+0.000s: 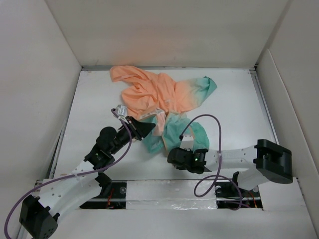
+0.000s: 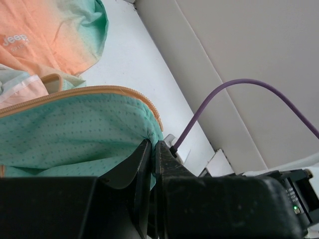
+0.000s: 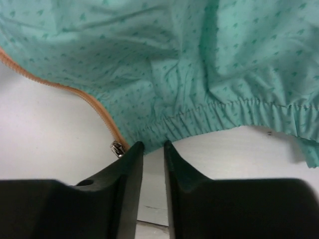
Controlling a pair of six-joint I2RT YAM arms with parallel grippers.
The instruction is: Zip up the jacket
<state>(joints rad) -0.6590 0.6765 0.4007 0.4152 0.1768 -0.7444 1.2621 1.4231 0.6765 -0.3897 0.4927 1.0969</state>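
Jacket [image 1: 159, 97] is bunched up toward the far side of the worktop [image 1: 99, 104]. Its long axis runs far to near on a slight slant, with the peach top at the far left and the teal hem pointing near, toward the arms. The orange zipper [image 2: 99, 90] edge curves along the teal part. Left tool [image 2: 153, 144] is clenched tight on the hem corner at the zipper's end. Right tool [image 3: 153, 145] is only a narrow crack apart and gripping nothing, its tips right at the gathered hem, just beside the little metal zipper piece [image 3: 117, 148].
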